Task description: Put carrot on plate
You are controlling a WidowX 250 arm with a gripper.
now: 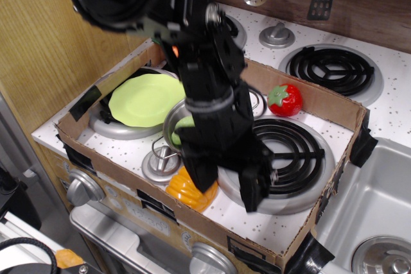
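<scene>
Nearest, an orange pumpkin [188,190] sits just beside the end effector [228,187], whose fingers are spread wide and empty. Behind, the arm [205,68] masks the steel pot [172,123]. The plate [144,99] lies left, bare. Only an orange sliver of carrot [174,50] is visible; its axis cannot be told.

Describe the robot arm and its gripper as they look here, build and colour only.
The arm is all black: bulky rounded joint housings, boxy plastic links, a silver screw at one joint and a pale ring around the wrist. The gripper ends in two thick black fingers, blocky and slightly tapered.
</scene>
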